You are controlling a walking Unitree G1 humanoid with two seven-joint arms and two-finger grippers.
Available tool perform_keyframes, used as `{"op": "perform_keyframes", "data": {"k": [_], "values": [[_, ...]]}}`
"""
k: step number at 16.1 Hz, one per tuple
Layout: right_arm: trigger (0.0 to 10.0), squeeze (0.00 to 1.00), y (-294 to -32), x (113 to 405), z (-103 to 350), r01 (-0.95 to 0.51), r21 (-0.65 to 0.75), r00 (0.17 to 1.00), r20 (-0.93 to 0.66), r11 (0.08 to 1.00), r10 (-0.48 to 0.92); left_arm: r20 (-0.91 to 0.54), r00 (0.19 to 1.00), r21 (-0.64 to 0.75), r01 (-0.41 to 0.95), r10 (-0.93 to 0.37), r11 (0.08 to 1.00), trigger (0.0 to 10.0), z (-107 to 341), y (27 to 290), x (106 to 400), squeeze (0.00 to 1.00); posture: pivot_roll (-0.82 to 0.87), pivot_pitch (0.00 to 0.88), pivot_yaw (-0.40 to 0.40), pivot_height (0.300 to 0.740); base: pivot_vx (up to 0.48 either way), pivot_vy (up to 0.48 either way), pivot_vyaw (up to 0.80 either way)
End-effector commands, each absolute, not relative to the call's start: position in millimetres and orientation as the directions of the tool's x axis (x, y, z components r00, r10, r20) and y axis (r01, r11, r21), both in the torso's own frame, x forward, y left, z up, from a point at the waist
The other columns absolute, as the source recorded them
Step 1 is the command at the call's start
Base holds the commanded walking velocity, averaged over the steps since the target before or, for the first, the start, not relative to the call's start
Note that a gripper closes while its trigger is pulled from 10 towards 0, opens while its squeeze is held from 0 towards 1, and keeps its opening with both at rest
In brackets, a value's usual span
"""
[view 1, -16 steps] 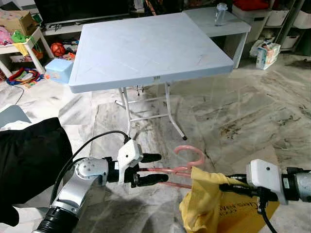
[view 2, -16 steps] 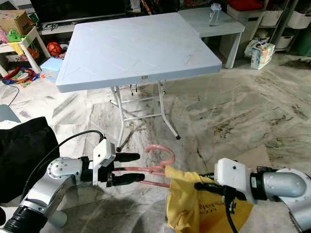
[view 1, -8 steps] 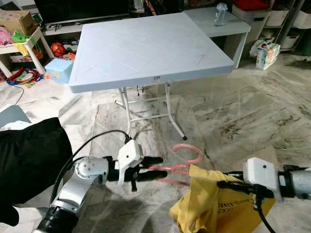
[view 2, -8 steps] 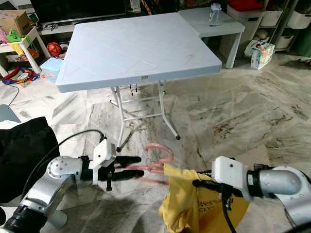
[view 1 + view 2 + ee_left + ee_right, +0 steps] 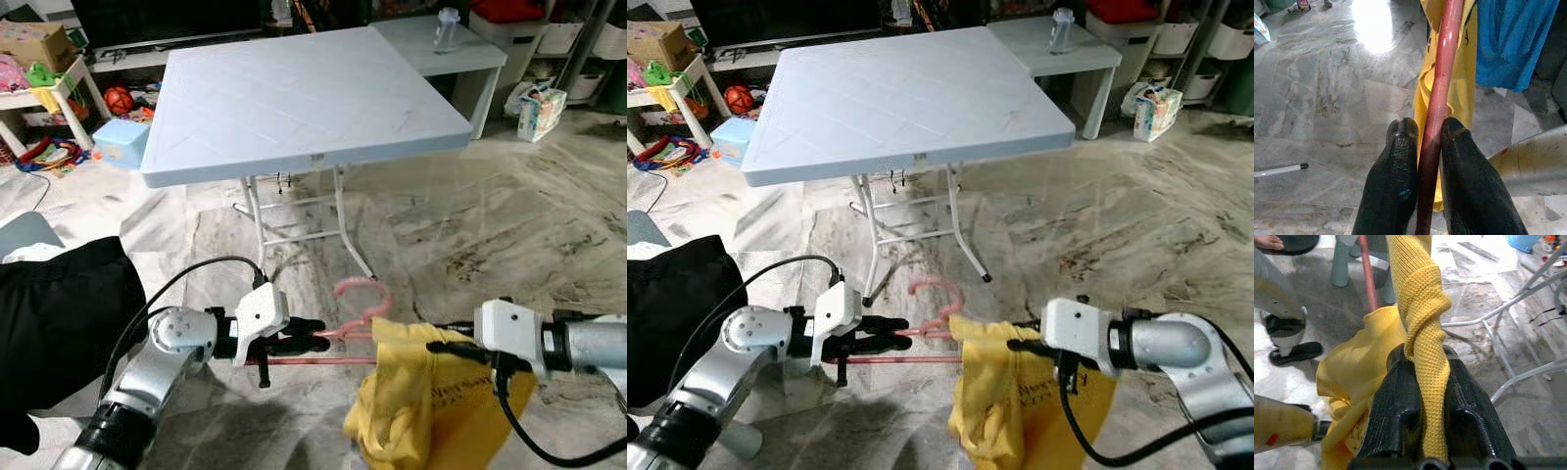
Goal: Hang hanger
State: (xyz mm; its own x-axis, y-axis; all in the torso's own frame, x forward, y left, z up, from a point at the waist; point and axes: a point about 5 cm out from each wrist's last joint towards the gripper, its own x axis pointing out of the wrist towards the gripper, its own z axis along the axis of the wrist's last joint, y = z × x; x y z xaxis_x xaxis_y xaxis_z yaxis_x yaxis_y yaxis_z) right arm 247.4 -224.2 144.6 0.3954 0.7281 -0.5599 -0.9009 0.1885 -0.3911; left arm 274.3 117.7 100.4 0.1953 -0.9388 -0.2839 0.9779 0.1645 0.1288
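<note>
A pink plastic hanger [image 5: 358,294] hangs in the air low in front of me, above the marble floor. My left gripper [image 5: 315,341] is shut on its upper arm, with both black fingers [image 5: 1393,171] pressed against it. A yellow knitted garment [image 5: 411,401] droops from the hanger's right side. My right gripper [image 5: 1019,345] is shut on a twisted fold of that yellow garment [image 5: 1422,328], close to the hanger's shoulder.
A pale blue folding table [image 5: 294,93] stands just ahead on white legs [image 5: 348,230]. A black cloth [image 5: 59,323] lies at my left. Toys and a blue tub [image 5: 122,142] sit at the far left, white storage units with a bottle [image 5: 446,27] far right. A person's foot [image 5: 1268,241] shows in the right wrist view.
My left gripper has gone from open around the hanger's upper arm to shut on it. The hanger has shifted slightly left and up, and the right gripper moved left with the garment.
</note>
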Motion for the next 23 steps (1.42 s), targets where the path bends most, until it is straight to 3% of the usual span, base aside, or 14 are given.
{"op": "perform_keyframes", "data": {"k": [1, 2, 3, 4, 11, 12, 13, 14, 15, 16, 21, 22, 23], "values": [[10.0, 0.0, -224, 253, 157, -0.87, -0.454, 0.434, -0.516, 0.193, 0.739, -0.332, 0.231, 0.12, 0.972, -0.915, 0.201, 2.1, 94, 128, 277, 0.0, -0.12, 0.045, 0.027, 0.74, 0.0, 0.0, 0.0], [10.0, 0.0, -223, 256, 159, -0.861, -0.475, 0.438, -0.51, 0.183, 0.74, -0.328, 0.278, 0.131, 0.96, -0.903, 0.248, 10.0, 94, 130, 284, 0.0, -0.12, 0.044, 0.029, 0.74, 0.0, 0.0, 0.0], [10.0, 0.0, -222, 257, 159, -0.86, -0.477, 0.438, -0.508, 0.181, 0.742, -0.322, 0.291, 0.133, 0.956, -0.901, 0.262, 10.0, 95, 130, 286, 0.76, -0.12, 0.043, 0.029, 0.74, 0.0, 0.0, 0.0], [10.0, 0.0, -222, 259, 160, -0.855, -0.49, 0.44, -0.507, 0.173, 0.741, -0.316, 0.292, 0.123, 0.956, -0.902, 0.266, 10.0, 95, 131, 289, 1.0, -0.12, 0.042, 0.03, 0.74, 0.0, 0.0, 0.0], [10.0, 0.0, -218, 272, 165, -0.817, -0.552, 0.47, -0.471, 0.166, 0.746, -0.379, 0.364, 0.223, 0.928, -0.851, 0.297, 10.0, 99, 149, 312, 1.0, -0.12, 0.04, 0.03, 0.74, 0.0, 0.0, 0.0], [10.0, 0.0, -218, 273, 164, -0.816, -0.555, 0.467, -0.472, 0.16, 0.748, -0.389, 0.344, 0.213, 0.936, -0.854, 0.28, 10.0, 97, 149, 312, 0.92, -0.12, 0.041, 0.033, 0.74, 0.0, 0.0, 0.0], [10.0, 0.0, -217, 274, 164, -0.815, -0.557, 0.466, -0.472, 0.156, 0.748, -0.388, 0.325, 0.2, 0.943, -0.862, 0.265, 10.0, 96, 148, 312, 0.0, -0.12, 0.042, 0.034, 0.74, 0.0, 0.0, 0.0], [10.0, 0.0, -217, 274, 163, -0.815, -0.559, 0.464, -0.471, 0.152, 0.75, -0.37, 0.345, 0.225, 0.934, -0.862, 0.277, 4.1, 98, 145, 316, 0.0, -0.12, 0.041, 0.035, 0.74, 0.0, 0.0, 0.0], [10.0, 0.0, -216, 274, 163, -0.816, -0.559, 0.46, -0.472, 0.148, 0.752, -0.356, 0.342, 0.231, 0.934, -0.869, 0.273, 3.2, 100, 141, 317, 0.0, -0.12, 0.041, 0.035, 0.74, 0.0, 0.0, 0.0], [10.0, 0.0, -214, 274, 162, -0.816, -0.56, 0.456, -0.474, 0.142, 0.753, -0.34, 0.345, 0.241, 0.931, -0.875, 0.273, 10.0, 103, 137, 319, 0.0, -0.12, 0.04, 0.036, 0.74, 0.0, 0.0, 0.0], [10.0, 0.0, -208, 275, 156, -0.816, -0.566, 0.443, -0.477, 0.121, 0.759, -0.284, 0.363, 0.271, 0.918, -0.887, 0.289, 10.0, 111, 128, 326, 0.0, -0.12, 0.038, 0.041, 0.74, 0.0, 0.0, 0.0], [10.0, 0.0, -208, 275, 156, -0.816, -0.566, 0.443, -0.477, 0.12, 0.759, -0.285, 0.357, 0.263, 0.921, -0.889, 0.286, 10.0, 111, 128, 326, 1.0, -0.12, 0.038, 0.041, 0.74, 0.0, 0.0, 0.0], [10.0, 0.0, -207, 275, 155, -0.815, -0.567, 0.442, -0.477, 0.118, 0.76, -0.295, 0.329, 0.245, 0.934, -0.897, 0.261, 10.0, 110, 126, 325, 1.0, -0.12, 0.038, 0.042, 0.74, 0.0, 0.0, 0.0]]}}
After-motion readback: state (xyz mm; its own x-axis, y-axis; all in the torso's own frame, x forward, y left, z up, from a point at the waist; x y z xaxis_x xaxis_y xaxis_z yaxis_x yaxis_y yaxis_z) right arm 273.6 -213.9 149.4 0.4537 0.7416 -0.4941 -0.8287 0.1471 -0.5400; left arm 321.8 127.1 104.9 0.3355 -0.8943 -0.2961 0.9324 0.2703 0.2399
